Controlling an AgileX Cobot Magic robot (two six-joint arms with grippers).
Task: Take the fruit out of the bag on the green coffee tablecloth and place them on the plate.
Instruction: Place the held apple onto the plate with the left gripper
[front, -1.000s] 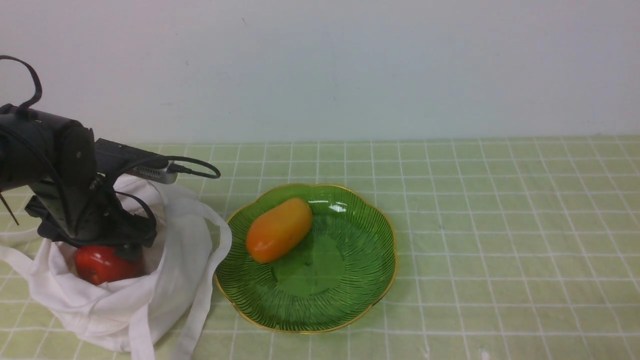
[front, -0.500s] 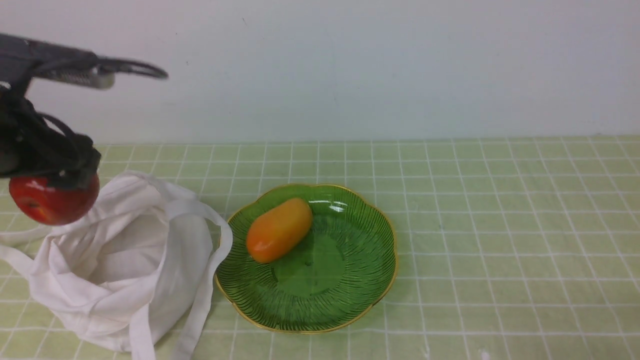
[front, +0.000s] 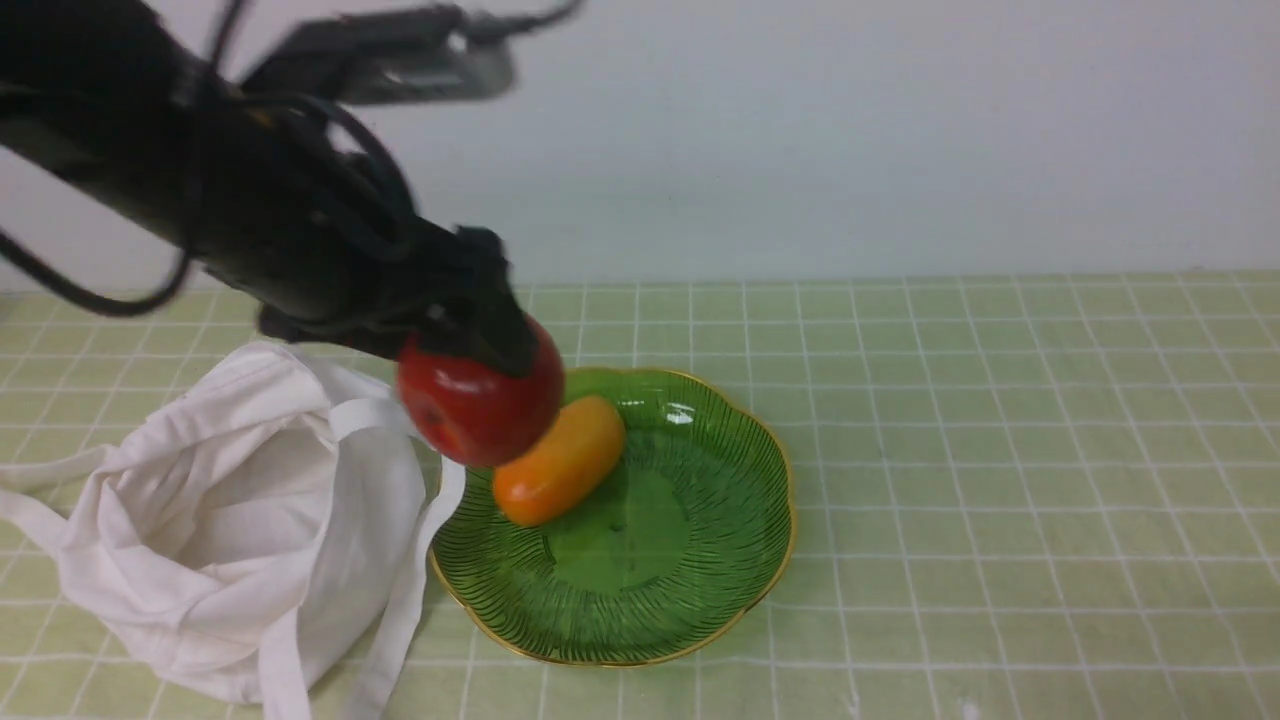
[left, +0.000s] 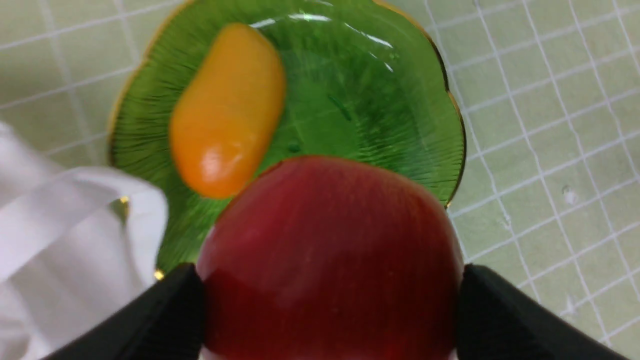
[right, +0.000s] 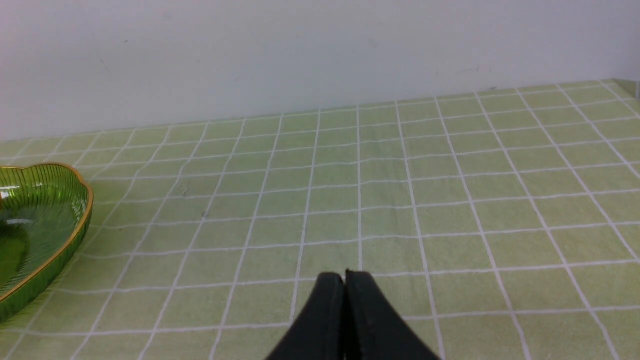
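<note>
Claw (left: 332, 295) clamped on red fruit (left: 330, 250); orange fruit (front: 560, 460) lies lengthwise, slanting far-right to near-left on plate (front: 700, 560).

Left arm extended forward, jaws gripping; right jaws (right: 346, 275) closed.

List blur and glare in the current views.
Front view: left gripper motion-blurred, plate sharp with small white glare spots; left wrist view: gripper tips smeared, bag soft; right wrist view: cloth crisp, even light.
</note>
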